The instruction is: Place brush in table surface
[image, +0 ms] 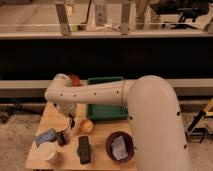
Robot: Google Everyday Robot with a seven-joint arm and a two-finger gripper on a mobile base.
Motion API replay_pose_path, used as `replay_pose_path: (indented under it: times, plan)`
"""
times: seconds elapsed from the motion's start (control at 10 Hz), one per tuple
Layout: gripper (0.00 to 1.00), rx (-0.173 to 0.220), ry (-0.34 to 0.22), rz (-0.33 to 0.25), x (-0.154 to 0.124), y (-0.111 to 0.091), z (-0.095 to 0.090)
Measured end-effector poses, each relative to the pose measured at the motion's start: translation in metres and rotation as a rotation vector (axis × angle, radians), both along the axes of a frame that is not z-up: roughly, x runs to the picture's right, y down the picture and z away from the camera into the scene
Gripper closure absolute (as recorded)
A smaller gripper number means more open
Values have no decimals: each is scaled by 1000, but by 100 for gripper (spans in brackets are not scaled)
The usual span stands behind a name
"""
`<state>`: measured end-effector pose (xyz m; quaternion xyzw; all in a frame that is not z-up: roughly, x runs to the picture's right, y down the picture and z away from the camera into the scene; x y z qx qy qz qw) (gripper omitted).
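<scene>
Camera view looks down over the white arm onto the table. Nearest the front edge sit a pale cup, a flat black block and a dark bowl. Just behind the cup stands the brush, resting on the wood beside a blue-grey piece. The gripper hangs just above and right of the brush; whether its fingers are apart or together I cannot tell. An orange ball lies right of it. Farther back is the green tray.
</scene>
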<state>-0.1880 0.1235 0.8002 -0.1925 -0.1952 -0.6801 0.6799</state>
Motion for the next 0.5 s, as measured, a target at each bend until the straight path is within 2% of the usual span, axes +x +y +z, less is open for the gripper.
replay_pose_path:
  times: [0.5]
  plan:
    - [100, 50, -7, -32, -9, -23, -33]
